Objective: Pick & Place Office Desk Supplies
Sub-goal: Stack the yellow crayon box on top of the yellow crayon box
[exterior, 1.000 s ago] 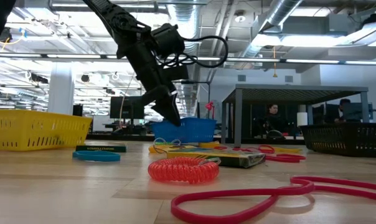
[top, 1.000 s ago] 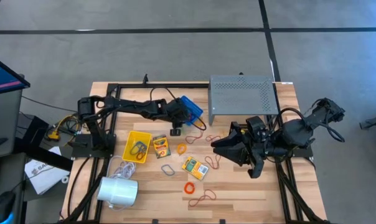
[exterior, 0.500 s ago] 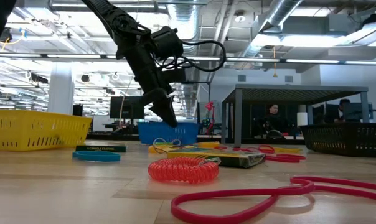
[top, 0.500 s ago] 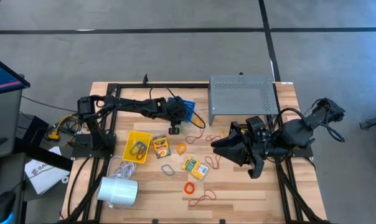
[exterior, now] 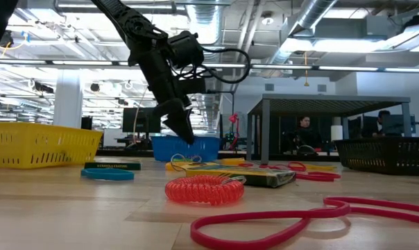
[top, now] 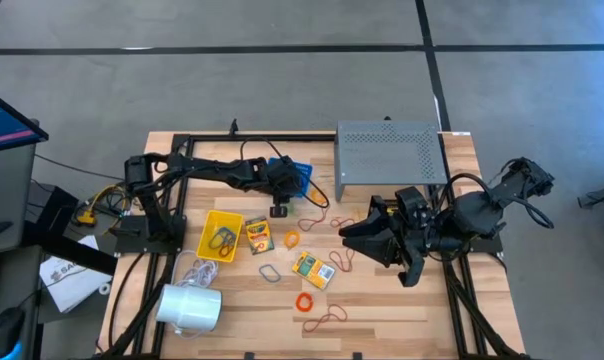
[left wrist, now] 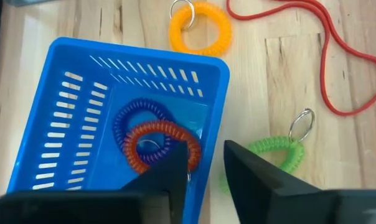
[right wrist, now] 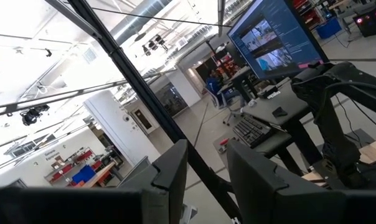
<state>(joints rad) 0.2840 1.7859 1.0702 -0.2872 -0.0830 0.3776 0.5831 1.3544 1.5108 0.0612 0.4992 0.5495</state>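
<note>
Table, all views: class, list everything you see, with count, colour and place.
Blue basket: one, far side, holds two coil bands.
Yellow basket: one, left of centre.
Crayon boxes: two, yellow-green, mid-table.
Loose bands: several, orange, green, red, scattered.
Shelf: one, grey, far right.
Cylinder: one, white, near left.
Left tool: open, astride the blue basket's wall.
Right tool: open, over the table's right.
</note>
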